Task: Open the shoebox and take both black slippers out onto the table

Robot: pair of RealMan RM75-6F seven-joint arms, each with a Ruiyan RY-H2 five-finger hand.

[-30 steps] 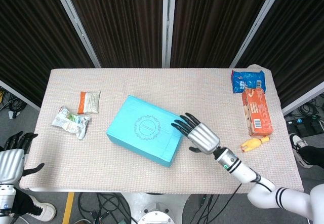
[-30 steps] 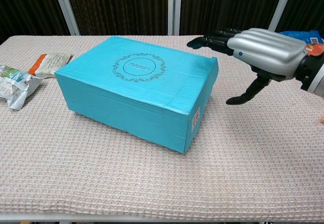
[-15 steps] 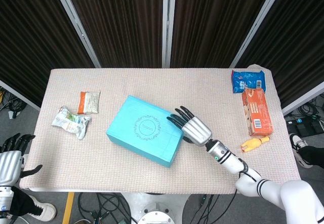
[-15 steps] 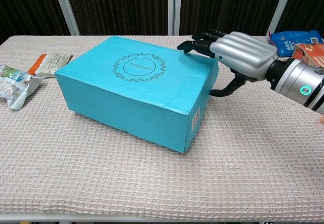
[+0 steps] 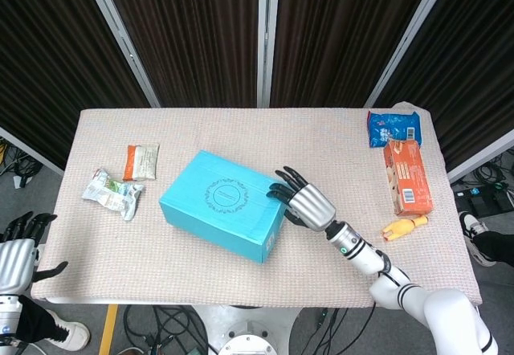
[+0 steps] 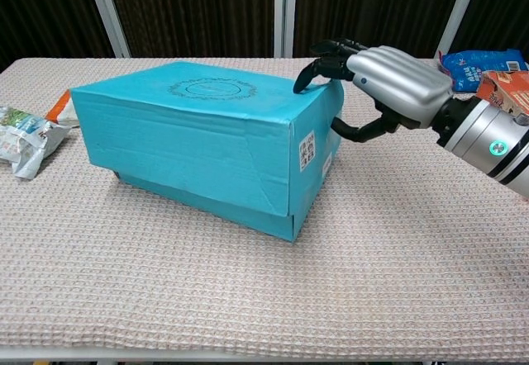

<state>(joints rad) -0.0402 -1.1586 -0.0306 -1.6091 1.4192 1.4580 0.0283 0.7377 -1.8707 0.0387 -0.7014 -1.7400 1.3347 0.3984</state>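
The teal shoebox (image 5: pixel 217 206) lies at the table's middle; in the chest view the shoebox (image 6: pixel 190 142) shows its lid raised a little off the base at the right end. My right hand (image 5: pixel 307 206) grips that end of the lid: its fingers curl over the top edge and the thumb reaches under it, as the right hand (image 6: pixel 397 80) shows in the chest view. My left hand (image 5: pixel 18 250) hangs off the table's front left corner, fingers apart, holding nothing. The black slippers are hidden inside the box.
Two snack packets (image 5: pixel 141 161) (image 5: pixel 112 192) lie left of the box. At the far right are a blue bag (image 5: pixel 393 126), an orange carton (image 5: pixel 407 176) and a small yellow toy (image 5: pixel 404 226). Bare cloth stretches in front of the box.
My right hand reached the box's right end and took hold of the lid. The lid has risen at that end, and the box has slid slightly left.
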